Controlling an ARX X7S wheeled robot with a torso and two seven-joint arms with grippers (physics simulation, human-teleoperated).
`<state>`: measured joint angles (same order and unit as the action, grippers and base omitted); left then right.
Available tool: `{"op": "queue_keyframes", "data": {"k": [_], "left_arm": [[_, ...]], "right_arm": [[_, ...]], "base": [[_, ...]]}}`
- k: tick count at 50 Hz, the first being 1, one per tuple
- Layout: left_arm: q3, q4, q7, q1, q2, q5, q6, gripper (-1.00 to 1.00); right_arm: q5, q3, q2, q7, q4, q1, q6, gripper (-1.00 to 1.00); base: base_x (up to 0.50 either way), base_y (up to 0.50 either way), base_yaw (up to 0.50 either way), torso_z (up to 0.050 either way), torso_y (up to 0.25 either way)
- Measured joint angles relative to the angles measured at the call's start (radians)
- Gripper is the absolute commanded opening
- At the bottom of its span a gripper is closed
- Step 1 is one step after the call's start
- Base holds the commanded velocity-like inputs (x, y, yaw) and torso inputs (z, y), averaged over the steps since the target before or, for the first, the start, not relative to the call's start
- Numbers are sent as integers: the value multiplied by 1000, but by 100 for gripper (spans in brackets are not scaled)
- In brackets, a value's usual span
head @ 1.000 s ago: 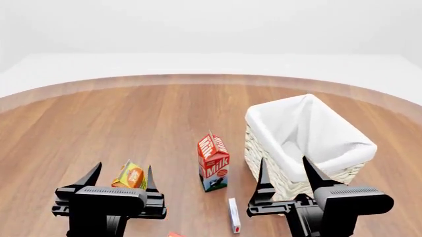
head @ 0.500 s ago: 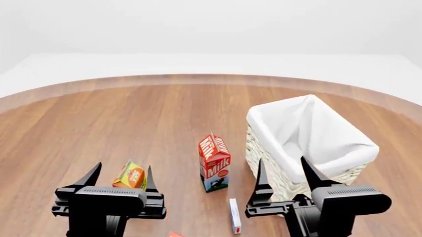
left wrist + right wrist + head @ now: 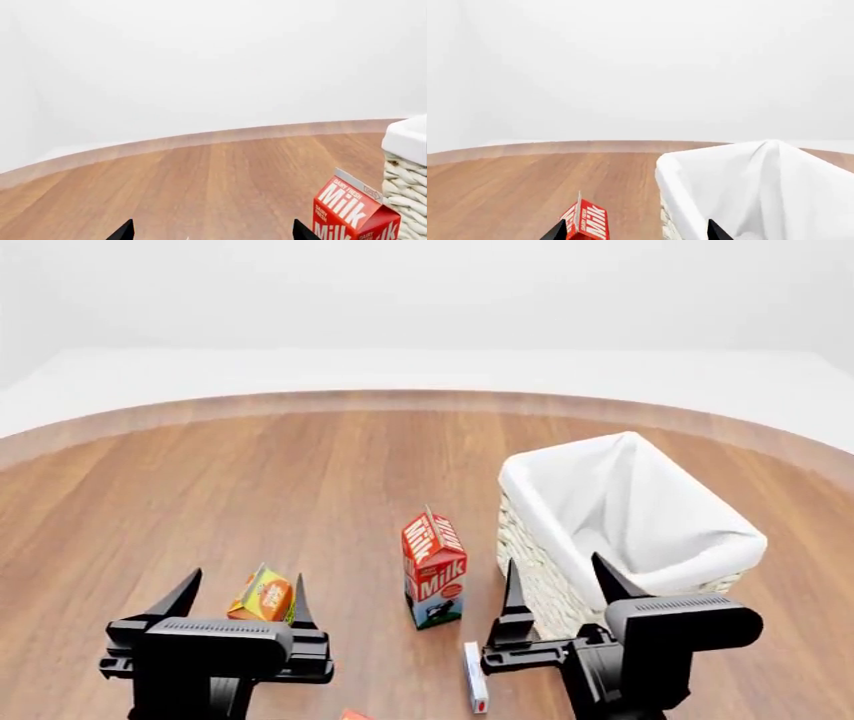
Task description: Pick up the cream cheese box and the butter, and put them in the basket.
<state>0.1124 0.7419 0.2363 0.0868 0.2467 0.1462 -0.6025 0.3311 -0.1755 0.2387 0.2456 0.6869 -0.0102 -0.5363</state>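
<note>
Right gripper (image 3: pixel 550 600): over the last second it has shifted toward the robot's left and slightly forward, away from the front of the basket (image 3: pixel 694 530) and closer to the cream cheese box (image 3: pixel 474 676). Its jaws stand spread and hold nothing. The box lies flat on the wooden table (image 3: pixel 267 470), just to the left of this gripper and a little nearer the robot, apart from the fingertips. The basket stands immediately to the gripper's right and ahead of it, partly hidden behind the arm. The milk carton (image 3: pixel 433 570) stands upright ahead and to the left; the right wrist view shows its top edge near one fingertip's line of sight.

Left gripper (image 3: pixel 238 602): position unchanged across the three head views. Jaws released, empty. The orange juice carton (image 3: pixel 264 595) sits between and just beyond its fingertips; this is not a task item.

Butter (image 3: pixel 352 715): only an orange-red corner shows at the lower edge of the head view, behind and to the right of the left gripper. Its orientation cannot be determined.

Assessment: neither item has been picked up; the basket appears empty. The right arm's shift reads as the opening of an approach to the cream cheese box. It must come further left, back and down. The box is thin and lies flat, so a low, accurate closure will likely be needed.
</note>
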Motion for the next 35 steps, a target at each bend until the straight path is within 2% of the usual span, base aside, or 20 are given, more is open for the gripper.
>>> {"op": "queue_keyframes", "data": {"k": [15, 35], "left_arm": [[-4, 8, 6, 2, 7, 12, 0, 100], [-4, 10, 14, 3, 15, 22, 1, 100]], "right_arm": [[88, -19, -21, 76, 81, 146, -302, 100], [215, 26, -119, 222, 92, 362, -734, 100]], "base": [[0, 0, 0, 0, 0], [0, 0, 0, 0, 0]]}}
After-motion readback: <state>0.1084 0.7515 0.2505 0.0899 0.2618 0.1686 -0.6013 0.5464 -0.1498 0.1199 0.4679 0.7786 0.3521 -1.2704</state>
